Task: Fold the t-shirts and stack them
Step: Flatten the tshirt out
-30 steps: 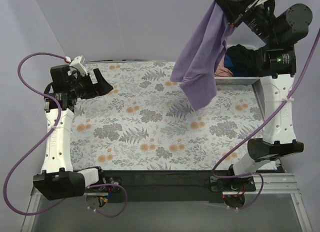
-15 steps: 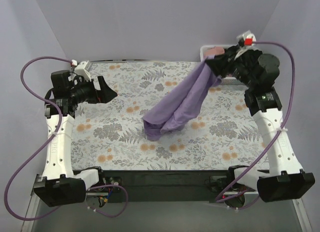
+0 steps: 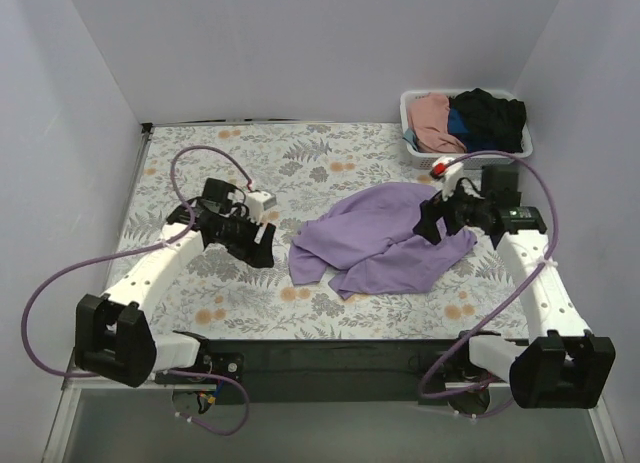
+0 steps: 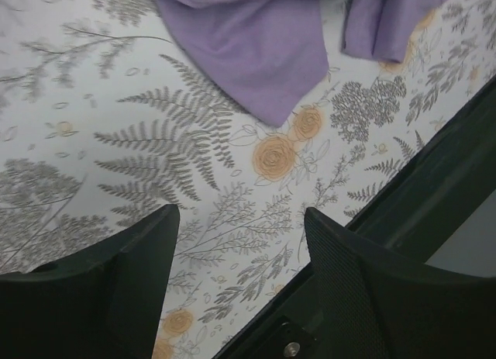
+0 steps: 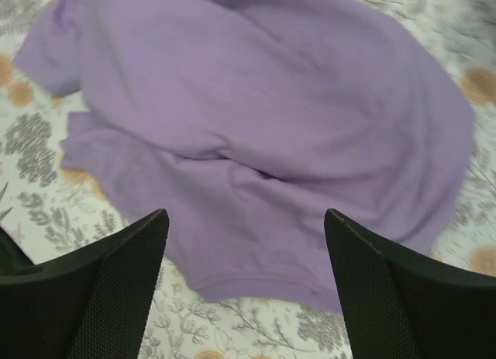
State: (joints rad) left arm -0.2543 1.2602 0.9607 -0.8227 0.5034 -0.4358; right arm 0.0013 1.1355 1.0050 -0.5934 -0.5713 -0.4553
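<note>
A lavender-purple t-shirt (image 3: 385, 238) lies crumpled on the floral table, right of the middle. My right gripper (image 3: 430, 221) hovers over its right part, open, with nothing between its fingers. In the right wrist view the shirt (image 5: 256, 119) fills the frame under the open gripper (image 5: 246, 215), its hem nearest me. My left gripper (image 3: 262, 245) stands open just left of the shirt's left corner. The left wrist view shows that purple corner (image 4: 256, 49) ahead of the open gripper (image 4: 240, 219), which is over bare tablecloth. Pink (image 3: 432, 118), blue (image 3: 462, 121) and black (image 3: 497, 113) t-shirts lie in the basket.
A white slatted basket (image 3: 408, 105) stands at the back right corner. The black front rail of the table (image 4: 434, 188) runs close to my left gripper. Purple cables loop beside both arms. Walls close in the table on the left, back and right.
The right gripper opened and let go of the lavender shirt, which dropped from hanging to lying on the table. The right arm came down; the left arm swung in towards the shirt.
</note>
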